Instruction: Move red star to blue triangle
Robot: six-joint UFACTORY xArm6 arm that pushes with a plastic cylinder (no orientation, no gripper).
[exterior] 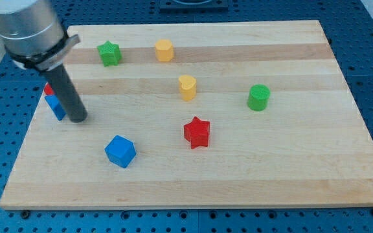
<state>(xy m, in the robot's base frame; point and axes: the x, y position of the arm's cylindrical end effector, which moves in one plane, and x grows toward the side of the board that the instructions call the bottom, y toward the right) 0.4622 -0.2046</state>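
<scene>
The red star lies near the board's middle, a little toward the view's bottom. The blue triangle lies near the board's left edge, partly hidden behind the rod. My tip rests on the board just right of the blue triangle, close to it or touching; I cannot tell which. The red star is far to the tip's right.
A red block peeks out behind the rod above the blue triangle. A blue cube lies left of the red star. A green star, a yellow cylinder, a yellow heart-like block and a green cylinder lie further up.
</scene>
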